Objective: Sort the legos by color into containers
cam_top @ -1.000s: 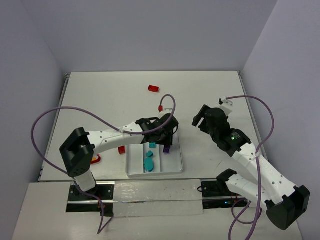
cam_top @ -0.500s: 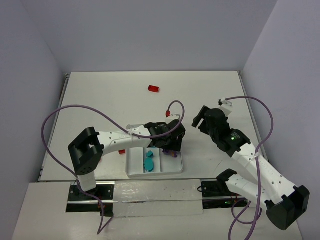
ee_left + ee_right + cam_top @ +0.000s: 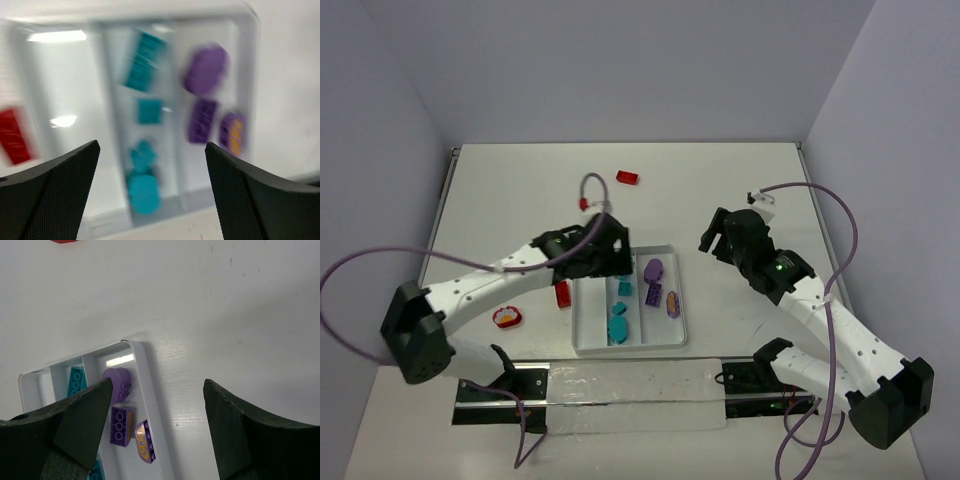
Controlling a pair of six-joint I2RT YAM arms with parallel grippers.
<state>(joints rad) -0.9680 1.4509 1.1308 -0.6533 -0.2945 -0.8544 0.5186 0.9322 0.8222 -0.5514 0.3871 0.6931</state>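
**A:** What do the left fingers (image 3: 60, 195) hold?

**B:** Nothing. They stand wide apart above the white, shallow plastic tray (image 3: 248, 75). Only their black mesh faces show, at the bottom corners. That view is smeared, so studs are hard to read.

**A:** And the right fingers (image 3: 75, 425)?

**B:** They are spread wide too, and empty, over the white worktop (image 3: 225, 315) beside the tray's far right corner.

**A:** What is hidden?

**B:** From above, the left wrist covers the tray's far left corner. The long teal rectangular brick (image 3: 142, 62) at the far end of the middle compartment shows only in the wrist views.

**A:** How do the pieces lie?

**B:** The other teal pieces (image 3: 618, 318) sit in the middle compartment. In the right compartment are a purple rounded brick (image 3: 654, 268), a purple rectangular brick (image 3: 652, 295) and a purple-and-yellow rounded brick (image 3: 672, 304), all lengthwise along it. A red rectangular brick (image 3: 563, 293) lies on the worktop just left of the tray, parallel to it. A second red brick (image 3: 627, 178) lies crosswise, well apart on the far side. A red-and-yellow rounded piece (image 3: 507, 316) sits further left.
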